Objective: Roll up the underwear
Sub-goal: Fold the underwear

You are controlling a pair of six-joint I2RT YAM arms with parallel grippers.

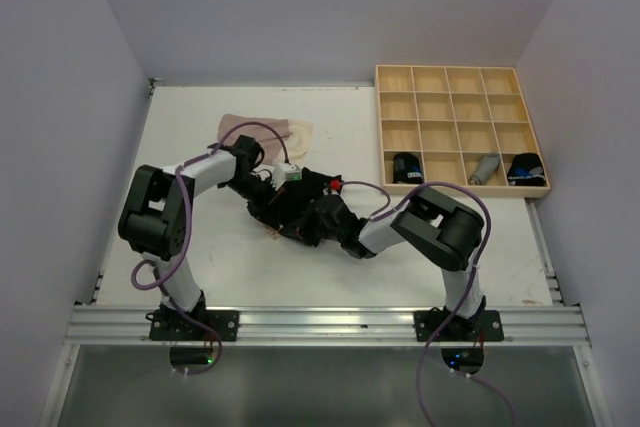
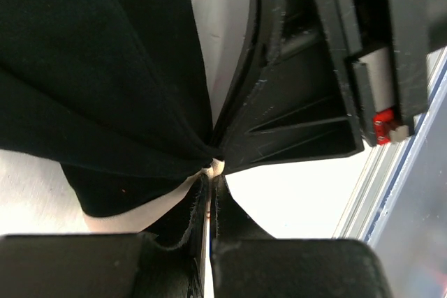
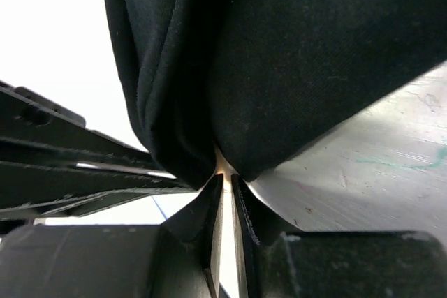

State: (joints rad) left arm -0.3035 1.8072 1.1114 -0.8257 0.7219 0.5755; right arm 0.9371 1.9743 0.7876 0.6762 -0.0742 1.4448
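Black underwear (image 1: pixel 300 209) lies bunched near the middle of the desk (image 1: pixel 200 137), caught between the two arms. The left jaws are clamped tight on a gathered fold of it. Seen from that wrist, the dark cloth fans up and away from the pinch, a pale beige strip of its inner side shows along the lower edge, and a beige sliver peeks out right at the fingertips (image 2: pixel 192 214). The right jaws are slightly apart at the black underwear, nearly closed, with the fabric hanging in heavy folds just past their tips. Both pairs of jaws meet close together over the bundle, so I cannot tell whether it is lifted clear of the desk. The left arm (image 1: pixel 195 175) reaches in from the left and the right arm (image 1: pixel 440 227) bends in from the right. Just behind the bundle, a pale beige-pink underwear (image 1: pixel 265 130) lies flat on the desk. Farther back on the right stands a wooden tray (image 1: pixel 380 127) of square compartments. Its nearest row holds a dark roll (image 1: pixel 405 167) in the leftmost square, a grey roll (image 1: pixel 485 169) in the third and a dark-and-blue roll (image 1: pixel 525 169) in the last.
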